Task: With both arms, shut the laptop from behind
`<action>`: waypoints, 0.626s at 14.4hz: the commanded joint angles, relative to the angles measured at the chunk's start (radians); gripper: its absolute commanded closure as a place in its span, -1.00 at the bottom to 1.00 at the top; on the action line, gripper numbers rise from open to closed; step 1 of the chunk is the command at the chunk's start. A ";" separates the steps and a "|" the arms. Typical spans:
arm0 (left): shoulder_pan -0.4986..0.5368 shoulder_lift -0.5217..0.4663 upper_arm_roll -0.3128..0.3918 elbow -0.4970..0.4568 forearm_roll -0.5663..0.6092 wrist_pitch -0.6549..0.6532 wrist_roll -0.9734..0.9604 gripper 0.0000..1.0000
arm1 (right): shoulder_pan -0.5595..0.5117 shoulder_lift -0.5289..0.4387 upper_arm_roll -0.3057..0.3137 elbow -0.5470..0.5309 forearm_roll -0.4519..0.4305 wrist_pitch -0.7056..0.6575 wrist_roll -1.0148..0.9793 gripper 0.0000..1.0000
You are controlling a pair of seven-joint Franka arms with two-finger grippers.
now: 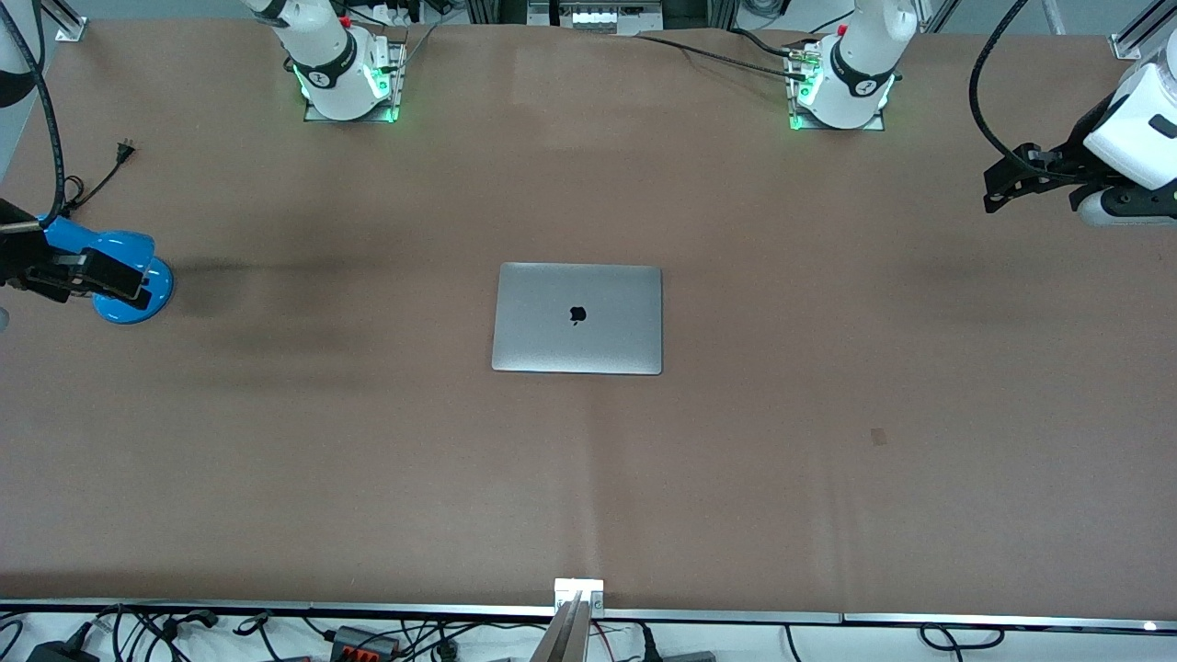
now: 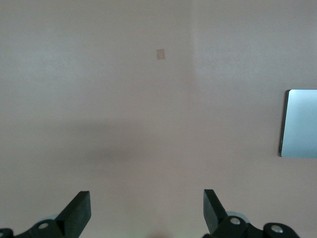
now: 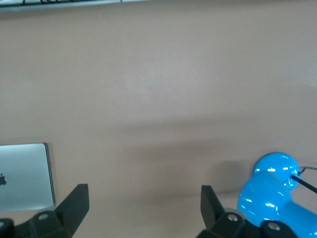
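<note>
The laptop (image 1: 577, 318) lies flat in the middle of the brown table with its silver lid down and the black apple logo facing up. An edge of it shows in the left wrist view (image 2: 301, 124) and in the right wrist view (image 3: 25, 176). My left gripper (image 1: 1002, 184) hangs open over bare table toward the left arm's end, well apart from the laptop; its fingers (image 2: 79, 210) hold nothing. My right gripper (image 1: 110, 276) is open over the blue lamp at the right arm's end, with nothing between its fingers (image 3: 74, 203).
A blue desk lamp (image 1: 133, 299) (image 3: 272, 196) stands under the right gripper, its plug (image 1: 124, 149) lying loose on the table nearby. A small dark mark (image 1: 878, 438) (image 2: 160, 54) sits on the table cover. A metal clamp (image 1: 579, 588) is at the near edge.
</note>
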State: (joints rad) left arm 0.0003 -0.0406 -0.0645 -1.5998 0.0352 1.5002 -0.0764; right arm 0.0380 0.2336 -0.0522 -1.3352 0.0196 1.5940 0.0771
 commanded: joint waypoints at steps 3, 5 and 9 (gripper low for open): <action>-0.003 -0.021 0.011 -0.019 -0.015 0.014 0.000 -1.00 | -0.016 -0.158 0.015 -0.231 -0.036 0.055 -0.033 -1.00; -0.003 -0.021 0.011 -0.019 -0.015 0.014 0.000 -1.00 | -0.018 -0.218 0.015 -0.335 -0.040 0.125 -0.048 -1.00; -0.003 -0.021 0.011 -0.019 -0.017 0.014 -0.002 -1.00 | -0.016 -0.313 0.015 -0.438 -0.047 0.139 -0.063 -1.00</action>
State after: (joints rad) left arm -0.0001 -0.0406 -0.0618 -1.5998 0.0347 1.5034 -0.0764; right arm 0.0344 0.0020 -0.0522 -1.6882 -0.0132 1.7133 0.0407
